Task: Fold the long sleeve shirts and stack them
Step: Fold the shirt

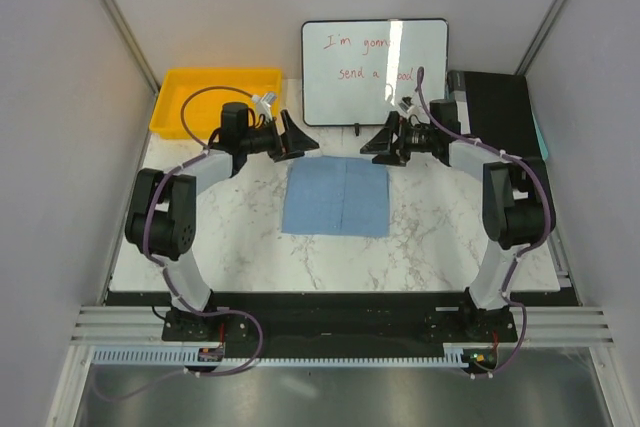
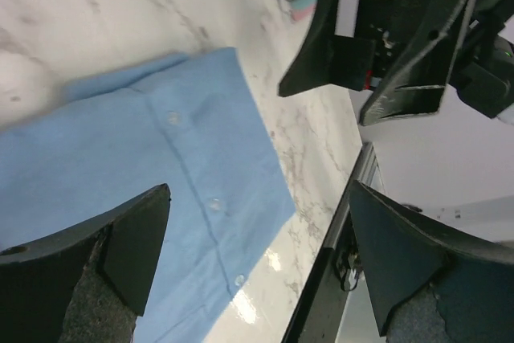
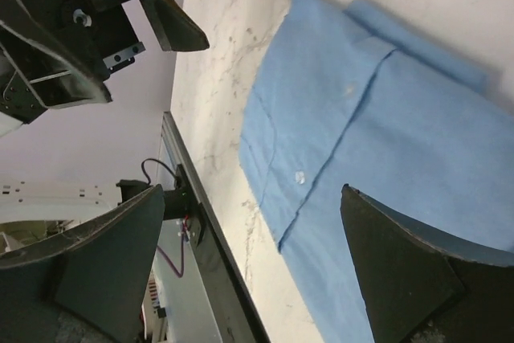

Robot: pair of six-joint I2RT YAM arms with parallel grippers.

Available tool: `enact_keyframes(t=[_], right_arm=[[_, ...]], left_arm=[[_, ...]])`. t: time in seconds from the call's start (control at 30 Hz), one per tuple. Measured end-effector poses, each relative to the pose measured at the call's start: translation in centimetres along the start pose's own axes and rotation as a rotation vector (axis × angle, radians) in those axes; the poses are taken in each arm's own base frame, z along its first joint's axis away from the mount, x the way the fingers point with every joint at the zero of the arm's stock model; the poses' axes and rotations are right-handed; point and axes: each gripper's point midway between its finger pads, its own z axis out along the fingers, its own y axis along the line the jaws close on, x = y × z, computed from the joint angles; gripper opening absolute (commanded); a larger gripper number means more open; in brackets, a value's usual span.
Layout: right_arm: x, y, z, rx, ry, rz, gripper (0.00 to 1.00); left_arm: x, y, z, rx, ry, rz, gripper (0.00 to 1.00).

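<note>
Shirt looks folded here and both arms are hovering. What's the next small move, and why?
Probably lower the left gripper and right gripper onto the far edge of the light blue shirt and pinch it: both hang open near its far corners, holding nothing, while it lies folded flat.

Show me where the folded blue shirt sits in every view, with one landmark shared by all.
Top external: shirt at the centre of the frame.
Left wrist: left half of the frame, buttons showing.
Right wrist: right half, running off the edge.
Shared landmark: the marble tabletop beneath it.
</note>
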Motion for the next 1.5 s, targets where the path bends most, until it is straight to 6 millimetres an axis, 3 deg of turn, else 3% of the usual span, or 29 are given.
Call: enact_keyframes(t=[0.13,0.2,0.27,0.43,0.6,0.73,0.8,0.9,1.0,1.07,1.13,1.27,1.5], right_arm=[[2.2,2.6,0.8,-0.043,0.013,-0.006,0.98],[4.0,2.6,2.1,-0.053,0.047,0.009,0.98],[5.6,1.9,3.3,-0.051,0.091,0.033,0.98],[7.9,-3.2,4.4,0.017,0.15,0.119,0.98],[7.8,-4.4,2.6,-0.002,0.162,0.15,0.98],[7.6,-4.6,0.4,0.041,0.148,0.16,0.98],[7.9,-3.4,-0.5,0.056,0.139,0.153,0.98],[9.0,0.9,-0.6,0.023,0.148,0.075,0.98],[11.0,5.0,0.4,-0.05,0.176,-0.011,0.98],[12.7,5.8,1.4,-0.083,0.215,-0.024,0.98],[14.1,4.2,2.0,-0.068,0.248,0.017,0.98],[16.8,-0.8,2.6,0.0,0.322,0.147,0.98],[16.3,-2.0,0.0,-0.024,0.334,0.19,0.98]], left_arm=[[1.5,-4.5,0.8,0.078,0.028,0.093,0.99],[3.3,-4.6,1.9,0.092,0.066,0.093,0.98],[5.1,-3.3,3.0,0.08,0.111,0.061,0.98],[8.4,3.7,3.6,-0.041,0.174,-0.098,0.99],[7.7,5.3,2.1,-0.055,0.152,-0.148,0.99],[7.8,4.9,-0.6,-0.075,0.13,-0.147,0.99],[8.0,3.8,-1.8,-0.073,0.123,-0.129,0.99],[9.3,-0.7,-2.7,0.002,0.135,-0.039,0.99],[11.5,-4.3,-2.2,0.096,0.177,0.043,0.99],[13.3,-5.1,-1.4,0.134,0.212,0.051,0.99],[14.7,-4.2,-0.9,0.132,0.24,0.012,0.99],[16.5,-0.1,-0.1,0.063,0.279,-0.105,0.97],[15.1,2.1,-2.1,0.034,0.243,-0.165,0.95]])
